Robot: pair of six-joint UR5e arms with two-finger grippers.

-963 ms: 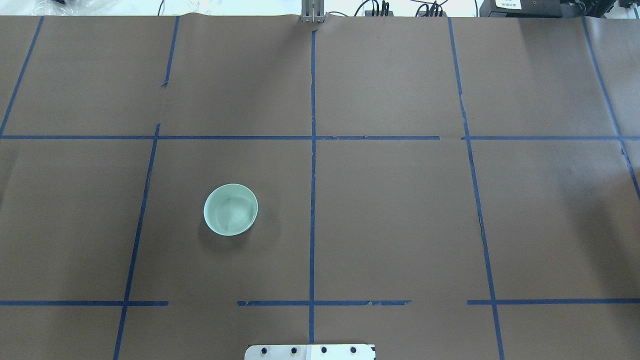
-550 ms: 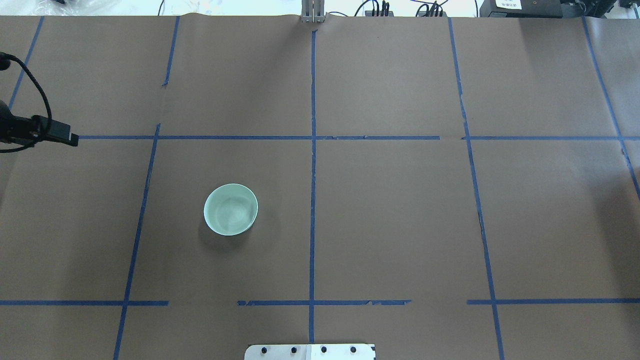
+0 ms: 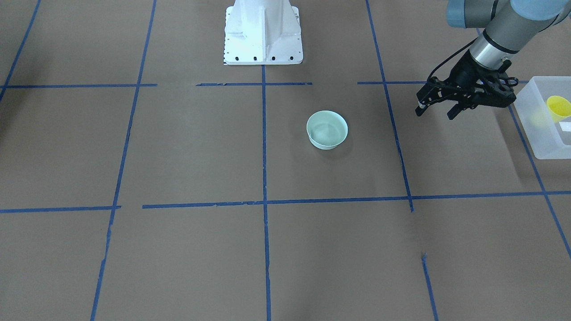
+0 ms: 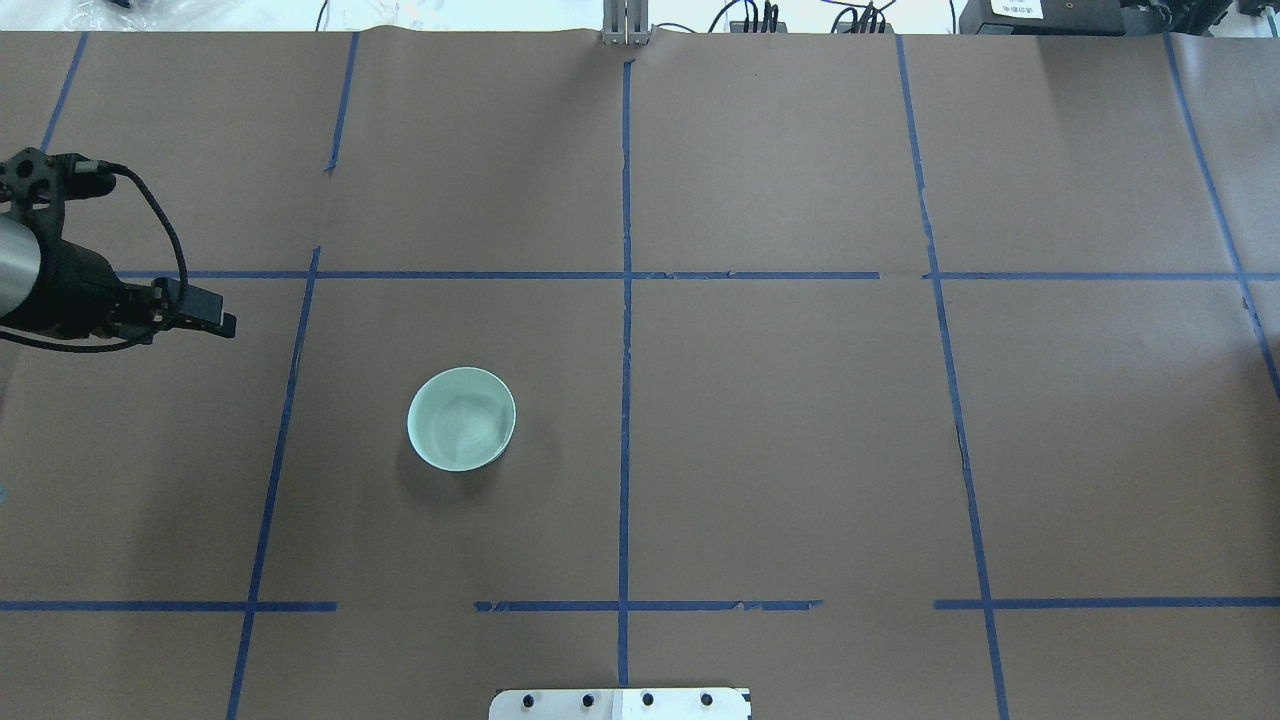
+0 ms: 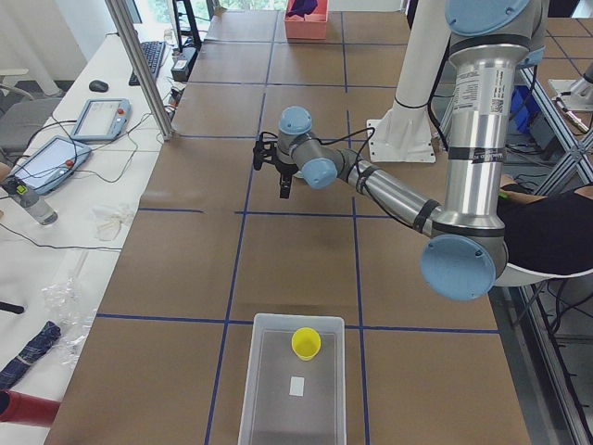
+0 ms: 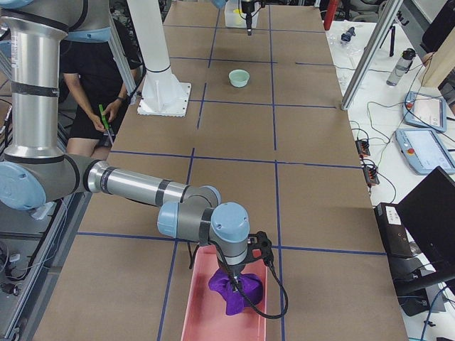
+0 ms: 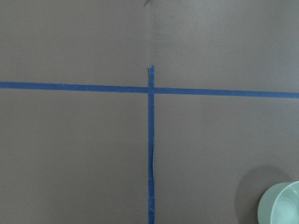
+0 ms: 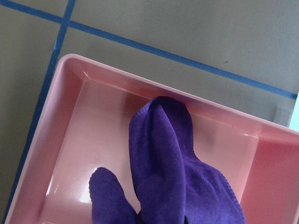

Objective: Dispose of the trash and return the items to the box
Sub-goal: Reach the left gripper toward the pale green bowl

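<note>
As your left gripper (image 3: 433, 115), jaws spread and empty, swings into overhead view, the small yellow tapered cup (image 3: 558, 107) lies inside the frosted-white plastic bin (image 3: 533, 133); the mint-green round bowl (image 3: 327, 129) looks next.

Six cameras on one taped brown surface (image 4: 800, 400): two high, two at its ends, two wrist-mounted.
The overhead view looks forward and down from behind the white base (image 4: 680, 710); the front-facing view looks down from across, toward that base; both show the mint-green bowl (image 4: 461, 418). The left-end view looks along the surface over the translucent box (image 5: 320, 417); the right-end view looks back over the pink tray (image 6: 202, 312). The left wrist camera faces down on crossed tape (image 7: 151, 91), the bowl at its corner; the right wrist camera sits close over the tray and purple cloth (image 8: 182, 186).
</note>
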